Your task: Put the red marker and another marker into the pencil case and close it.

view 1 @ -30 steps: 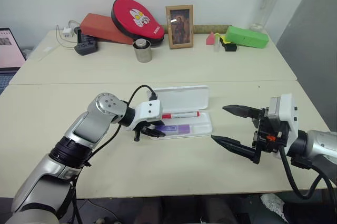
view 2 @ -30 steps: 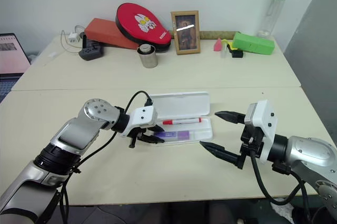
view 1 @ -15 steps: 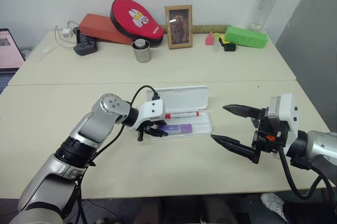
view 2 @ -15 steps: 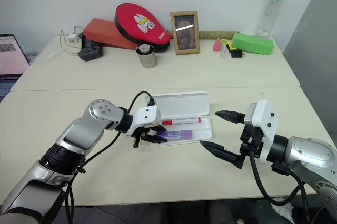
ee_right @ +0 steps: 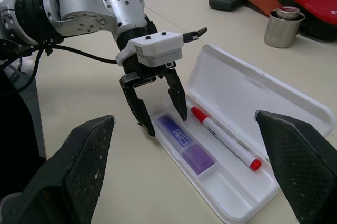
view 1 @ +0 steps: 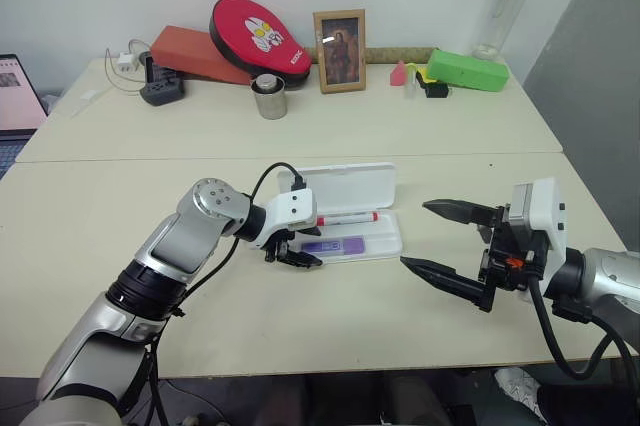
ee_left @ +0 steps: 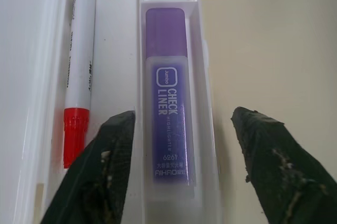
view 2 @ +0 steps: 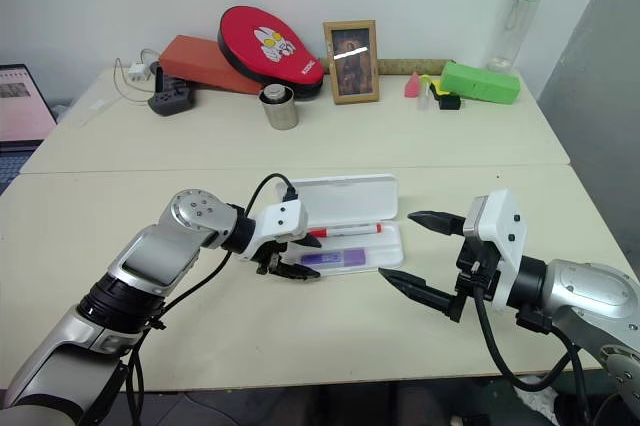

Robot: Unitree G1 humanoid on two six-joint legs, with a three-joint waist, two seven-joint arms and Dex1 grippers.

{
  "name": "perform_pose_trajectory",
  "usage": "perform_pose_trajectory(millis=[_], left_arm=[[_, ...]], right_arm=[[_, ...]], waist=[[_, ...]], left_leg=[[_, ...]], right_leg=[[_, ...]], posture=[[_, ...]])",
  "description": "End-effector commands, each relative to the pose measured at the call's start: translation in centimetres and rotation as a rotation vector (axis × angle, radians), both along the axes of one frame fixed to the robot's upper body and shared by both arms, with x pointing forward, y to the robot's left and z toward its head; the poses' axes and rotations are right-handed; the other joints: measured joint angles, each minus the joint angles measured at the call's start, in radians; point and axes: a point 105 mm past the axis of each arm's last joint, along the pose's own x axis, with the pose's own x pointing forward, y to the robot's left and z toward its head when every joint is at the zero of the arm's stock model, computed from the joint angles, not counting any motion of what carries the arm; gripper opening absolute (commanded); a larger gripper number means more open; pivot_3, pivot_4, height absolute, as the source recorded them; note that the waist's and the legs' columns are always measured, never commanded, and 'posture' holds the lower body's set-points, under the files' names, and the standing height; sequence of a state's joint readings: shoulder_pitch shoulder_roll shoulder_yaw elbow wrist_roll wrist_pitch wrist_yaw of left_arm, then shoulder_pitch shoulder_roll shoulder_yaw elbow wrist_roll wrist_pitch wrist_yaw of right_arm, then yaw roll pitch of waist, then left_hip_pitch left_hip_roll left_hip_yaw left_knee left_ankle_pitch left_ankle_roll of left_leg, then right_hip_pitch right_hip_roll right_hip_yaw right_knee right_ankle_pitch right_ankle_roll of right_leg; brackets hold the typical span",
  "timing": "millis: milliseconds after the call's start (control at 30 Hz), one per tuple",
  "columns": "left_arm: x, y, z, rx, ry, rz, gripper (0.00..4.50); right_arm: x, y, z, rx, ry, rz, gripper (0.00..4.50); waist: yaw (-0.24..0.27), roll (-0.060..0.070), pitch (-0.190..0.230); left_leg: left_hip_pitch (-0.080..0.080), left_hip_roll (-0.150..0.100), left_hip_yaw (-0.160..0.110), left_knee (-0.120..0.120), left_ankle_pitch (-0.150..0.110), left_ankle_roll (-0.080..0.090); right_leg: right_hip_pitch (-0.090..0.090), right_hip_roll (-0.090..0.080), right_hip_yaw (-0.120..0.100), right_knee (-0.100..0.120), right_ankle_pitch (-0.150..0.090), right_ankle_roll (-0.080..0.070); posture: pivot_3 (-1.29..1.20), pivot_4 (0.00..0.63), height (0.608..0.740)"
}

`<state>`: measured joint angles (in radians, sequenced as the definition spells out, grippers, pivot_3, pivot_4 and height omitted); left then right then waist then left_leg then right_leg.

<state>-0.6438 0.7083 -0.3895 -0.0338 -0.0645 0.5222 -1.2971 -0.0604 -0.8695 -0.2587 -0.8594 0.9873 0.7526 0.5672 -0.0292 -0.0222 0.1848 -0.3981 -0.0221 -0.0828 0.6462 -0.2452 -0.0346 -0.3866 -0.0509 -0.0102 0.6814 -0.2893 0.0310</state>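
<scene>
**Both markers lying in the open case, left gripper spread above the highlighter**

The slim white-barrelled red marker point(ee_left: 80, 66) with its red cap and red tail is lying lengthwise in the tray of the flat white plastic pencil case point(view 1: 392, 242), along the side nearest the hinge. Beside it, in the narrow front compartment of the same tray, the short, thick lilac-purple highlighter point(ee_left: 168, 124) with a pale printed label is resting flat, parallel to the red marker and apart from it. The case's hinged lid point(view 1: 350, 186) is standing open, tipped back toward the far side of the table.

The left gripper point(ee_right: 158, 109) is hanging over the near end of the highlighter with its two black fingers point(ee_left: 100, 176) spread apart, one on each side of the highlighter's compartment, gripping nothing.

The right gripper point(view 1: 440, 241) is hovering to the right of the case, well apart from it, with its fingers spread wide and nothing between them.

The case is sitting near the middle of a pale cream table point(view 1: 100, 206). Along the far edge are standing a small metal cup point(view 1: 269, 96), a framed picture point(view 1: 341, 51), a red oval pouch with a cartoon print point(view 1: 262, 34), an orange-red box point(view 1: 190, 52), a green box point(view 1: 468, 70) and a clear bottle with a pale green cap point(view 1: 506, 6).
</scene>
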Motion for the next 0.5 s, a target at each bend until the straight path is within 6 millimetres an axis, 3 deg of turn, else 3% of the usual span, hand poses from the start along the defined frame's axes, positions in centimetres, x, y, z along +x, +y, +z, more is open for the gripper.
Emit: perform_pose_trajectory(millis=[33,100,167,267,400,500], left_arm=[[0.0,-0.8,1.4,-0.034,-0.042,-0.022,4.03],[-0.2,-1.3,1.9,-0.062,-0.047,-0.031,4.43],[-0.3,-2.6,3.0,-0.154,-0.073,-0.049,4.47],[-0.1,-5.8,6.3,-0.416,-0.113,-0.057,4.47],[-0.5,-8.3,8.8,-0.608,-0.170,-0.079,4.47],[-0.3,-9.3,10.0,-0.688,-0.233,-0.066,4.47]], right_arm=[[0.0,-0.3,0.7,0.002,-0.039,-0.012,4.50],[1.0,-1.1,0.4,0.002,-0.038,-0.084,4.50],[3.2,-3.0,-0.7,-0.038,-0.017,-0.251,4.50],[6.5,-7.5,-3.4,-0.105,0.097,-0.576,4.50],[8.2,-11.4,-5.8,-0.145,0.206,-0.860,4.50],[8.5,-12.8,-7.2,-0.173,0.268,-0.967,4.50]], waist=[[0.000,0.000,0.000],[0.000,0.000,0.000],[0.001,0.000,0.000],[0.002,0.000,0.000],[0.010,-0.002,0.000],[0.004,-0.001,-0.001]], left_leg=[[0.000,0.000,0.000,0.000,0.000,0.000],[0.000,0.000,0.000,0.000,0.000,0.000],[0.000,0.000,0.000,0.000,0.000,0.000],[-0.001,-0.001,0.000,0.001,0.000,0.000],[-0.001,-0.001,0.000,0.002,0.000,0.000],[0.000,-0.001,0.001,0.001,0.000,0.000]], right_leg=[[0.000,0.000,0.000,0.000,0.000,0.000],[0.000,0.000,0.000,0.000,0.000,0.000],[0.000,0.000,0.000,0.000,0.000,0.000],[0.000,-0.001,0.000,0.000,0.000,0.000],[0.001,-0.002,0.000,0.000,0.001,0.001],[0.000,-0.002,0.002,0.000,0.001,0.001]], posture=[[0.00,0.150,0.740],[0.00,0.150,0.740],[0.00,0.150,0.740],[0.00,0.150,0.740],[0.00,0.150,0.740],[0.00,0.150,0.740]])
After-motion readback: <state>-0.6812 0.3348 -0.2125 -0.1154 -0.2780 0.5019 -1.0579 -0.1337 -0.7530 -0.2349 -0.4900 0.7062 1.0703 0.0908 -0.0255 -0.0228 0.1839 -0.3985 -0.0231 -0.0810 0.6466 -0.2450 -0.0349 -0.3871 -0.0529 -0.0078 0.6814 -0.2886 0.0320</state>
